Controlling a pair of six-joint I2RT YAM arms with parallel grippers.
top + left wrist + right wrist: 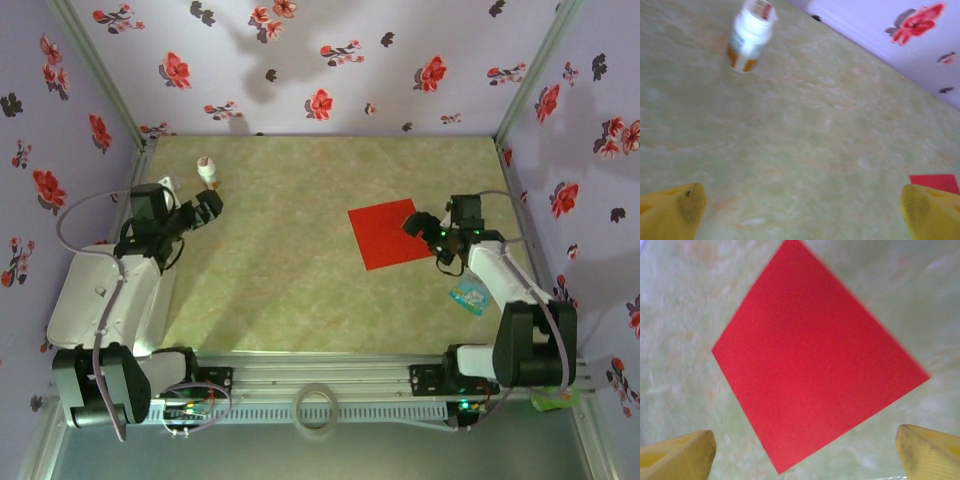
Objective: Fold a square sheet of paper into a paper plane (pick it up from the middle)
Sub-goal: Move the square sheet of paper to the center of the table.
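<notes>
The square sheet of paper (385, 235) lies flat and uncreased on the table, right of centre, turned only slightly. My right gripper (424, 228) hovers over its right edge, open, with nothing between the fingers. In the right wrist view the red sheet (815, 365) spreads ahead of the right gripper (805, 458), whose yellow fingertips (680, 455) stand wide apart on either side of its near corner. My left gripper (207, 207) is far off at the back left, open and empty. In the left wrist view one corner of the sheet (935, 181) peeks above the left gripper's right fingertip (932, 212).
A small white bottle with an orange band (208, 172) stands just beyond the left gripper, seen close in the left wrist view as the bottle (750, 37). A teal-and-white card (468, 296) lies near the right arm. Flowered walls (320, 60) close in the table.
</notes>
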